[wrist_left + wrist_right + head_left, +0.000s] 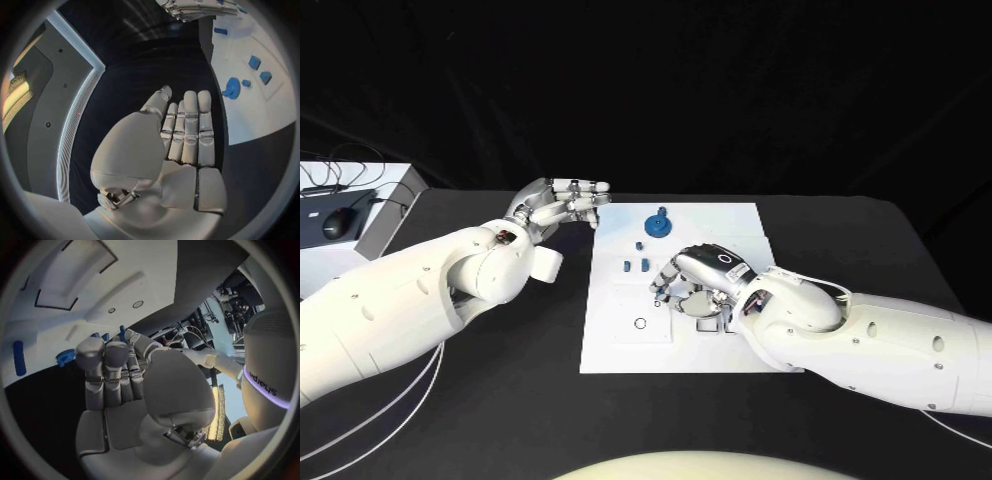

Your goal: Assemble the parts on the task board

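Note:
The white task board lies mid-table. A blue gear sits near its far edge, with small blue parts a little nearer. My right hand hovers over the board's middle, fingers curled down toward it. Past the fingertips the wrist view shows the blue gear, a blue peg and small blue parts; whether any is held is hidden. My left hand hovers off the board's far left corner, its fingers straight and empty, the blue gear beyond them.
A white box carrying a black mouse and cables stands at the table's far left. White cables run along the front left. The board has a ring mark and a square recess by my right hand.

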